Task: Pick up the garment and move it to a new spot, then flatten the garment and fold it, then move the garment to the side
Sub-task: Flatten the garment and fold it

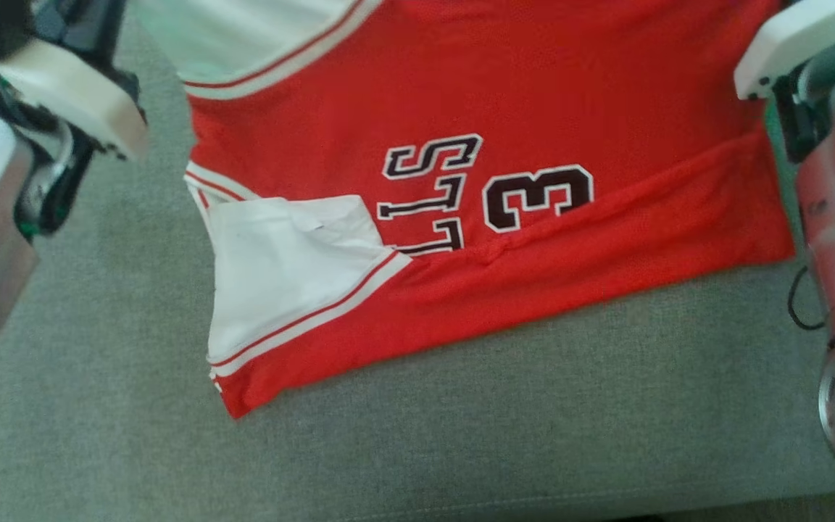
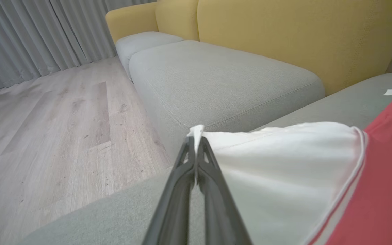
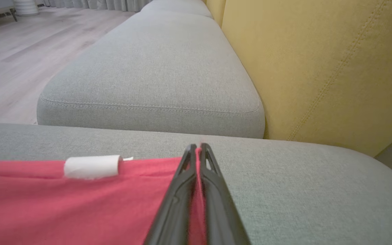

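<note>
Here, a grey woven sofa seat cushion [image 1: 461, 449] runs across the front. On it lies a red basketball jersey [image 1: 533, 94] with short white sleeves, white trim and dark lettering, spread sideways. Its near long edge is turned up over the number, and a folded-in white sleeve shows at the left.

At the jersey's left end, the left gripper [image 2: 195, 139] has its jaws clamped on a corner of white cloth. At the right end, the right gripper [image 3: 197, 147] has its jaws pressed together on the red edge.

Beyond lie a second grey cushion [image 3: 148, 68], a yellow backrest [image 3: 318, 68], a pale wooden floor [image 2: 46, 136] and grey curtains [image 2: 29, 34].

This looks like the flatten-and-fold step, with both ends gripped. The next move probably calls for both arms to travel together, keeping the cloth taut so the fold lands straight.
</note>
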`<state>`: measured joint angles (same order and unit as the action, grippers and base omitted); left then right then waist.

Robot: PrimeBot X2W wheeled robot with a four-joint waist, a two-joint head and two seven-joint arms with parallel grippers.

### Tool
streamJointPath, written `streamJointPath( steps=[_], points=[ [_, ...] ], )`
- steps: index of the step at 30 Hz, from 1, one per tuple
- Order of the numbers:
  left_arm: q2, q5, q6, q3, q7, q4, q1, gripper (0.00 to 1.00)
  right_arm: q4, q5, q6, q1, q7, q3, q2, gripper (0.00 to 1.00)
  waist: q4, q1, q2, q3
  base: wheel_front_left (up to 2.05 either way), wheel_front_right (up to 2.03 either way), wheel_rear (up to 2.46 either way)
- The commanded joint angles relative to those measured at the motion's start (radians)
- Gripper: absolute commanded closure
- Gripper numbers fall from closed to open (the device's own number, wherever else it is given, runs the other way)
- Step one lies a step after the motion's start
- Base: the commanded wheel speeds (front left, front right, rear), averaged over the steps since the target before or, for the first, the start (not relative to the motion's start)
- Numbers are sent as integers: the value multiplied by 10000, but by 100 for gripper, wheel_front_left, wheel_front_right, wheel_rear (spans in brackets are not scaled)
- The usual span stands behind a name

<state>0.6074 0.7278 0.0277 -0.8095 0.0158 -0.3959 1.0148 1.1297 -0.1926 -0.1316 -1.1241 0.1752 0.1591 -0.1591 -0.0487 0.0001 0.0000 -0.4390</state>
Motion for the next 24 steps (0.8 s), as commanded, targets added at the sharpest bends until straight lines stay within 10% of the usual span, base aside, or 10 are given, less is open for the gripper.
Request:
streamJointPath(
  steps=[1,24],
  points=[
    [369,-114,-42,534,111,-76,700,100,-180,156,9,-500,132,-254,191,100,-51,-1,0,-50,0,0,0],
    [-776,-1477,-924,-108,2387,-3449,1829,100,597,2263,9,-386,816,-1971,-399,100,164,-1,0,409,0,0,0]
  ],
)
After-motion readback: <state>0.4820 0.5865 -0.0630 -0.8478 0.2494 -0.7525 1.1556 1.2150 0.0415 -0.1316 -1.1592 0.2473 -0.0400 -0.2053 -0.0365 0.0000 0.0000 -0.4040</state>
